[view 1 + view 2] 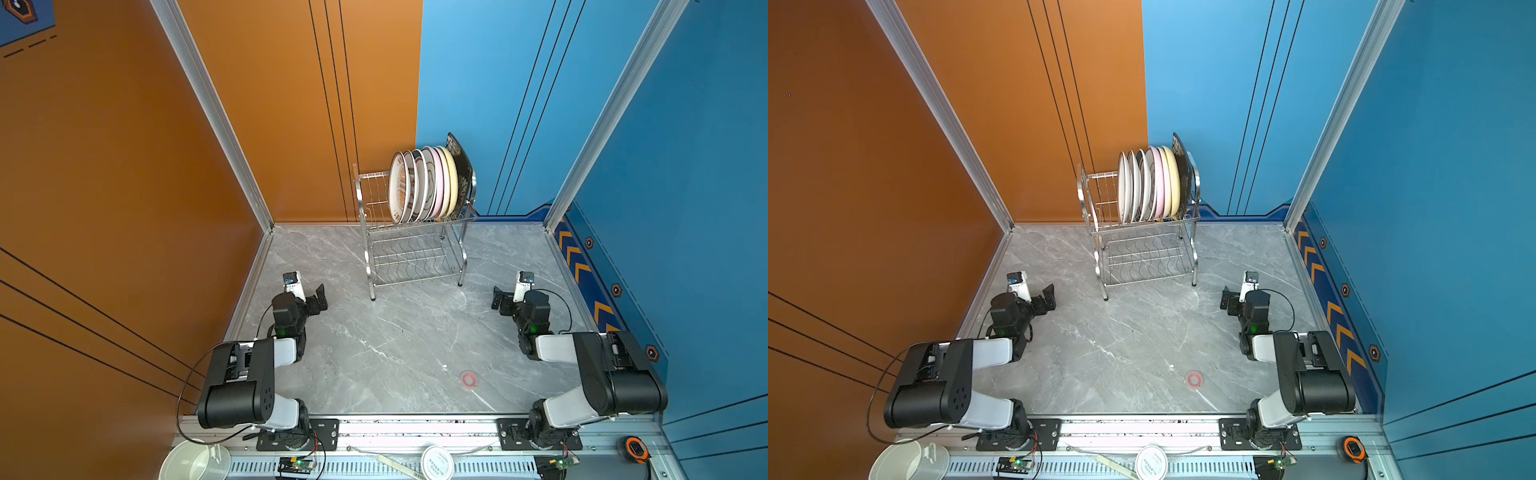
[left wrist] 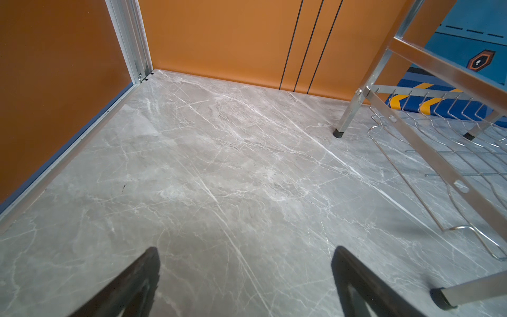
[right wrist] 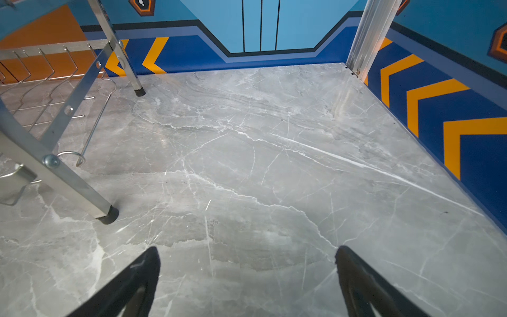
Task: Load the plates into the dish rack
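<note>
The dish rack [image 1: 415, 249] [image 1: 1144, 249] of shiny steel wire stands at the back middle of the marble table [image 1: 395, 340]. Several plates [image 1: 401, 187] [image 1: 1125, 187] stand upright in a row in its top tier: white printed ones, a pink one [image 1: 436, 183], a cream-yellow one, and a black square one [image 1: 463, 166] at the right end. Its wavy lower shelf is bare. My left gripper [image 1: 321, 296] [image 1: 1049, 296] [image 2: 246, 248] hovers open and empty left of the rack's front leg [image 2: 354, 109]. My right gripper [image 1: 498, 297] [image 1: 1227, 299] [image 3: 247, 247] is open and empty to the rack's right [image 3: 68, 109].
A small red ring [image 1: 468, 379] lies on the table near the front. Beyond the front rail sit a white jug [image 1: 195, 459], a round white lid [image 1: 436, 461] and an orange tape measure [image 1: 636, 449]. Orange and blue walls close in the sides and back.
</note>
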Robot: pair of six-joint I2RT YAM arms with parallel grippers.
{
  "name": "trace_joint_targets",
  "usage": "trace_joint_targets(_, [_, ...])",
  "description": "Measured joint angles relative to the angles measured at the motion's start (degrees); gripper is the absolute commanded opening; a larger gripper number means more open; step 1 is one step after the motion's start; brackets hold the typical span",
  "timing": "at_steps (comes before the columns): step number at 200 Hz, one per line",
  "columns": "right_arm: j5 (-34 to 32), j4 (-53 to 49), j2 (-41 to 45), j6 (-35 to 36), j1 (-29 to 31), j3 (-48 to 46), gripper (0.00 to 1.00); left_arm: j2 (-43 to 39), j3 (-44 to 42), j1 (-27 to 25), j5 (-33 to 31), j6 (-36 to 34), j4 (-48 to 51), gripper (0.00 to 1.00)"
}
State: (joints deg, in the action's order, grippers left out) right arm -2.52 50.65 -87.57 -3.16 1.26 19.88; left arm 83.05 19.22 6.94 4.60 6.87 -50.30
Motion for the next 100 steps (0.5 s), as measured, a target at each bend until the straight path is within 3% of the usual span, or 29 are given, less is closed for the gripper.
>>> trace_joint_targets(100, [-0.90, 3.85, -0.52, 0.39, 0.28, -0.35, 1.00, 0.24, -1.11, -2.08, -2.12, -1.29, -3.69, 0.98])
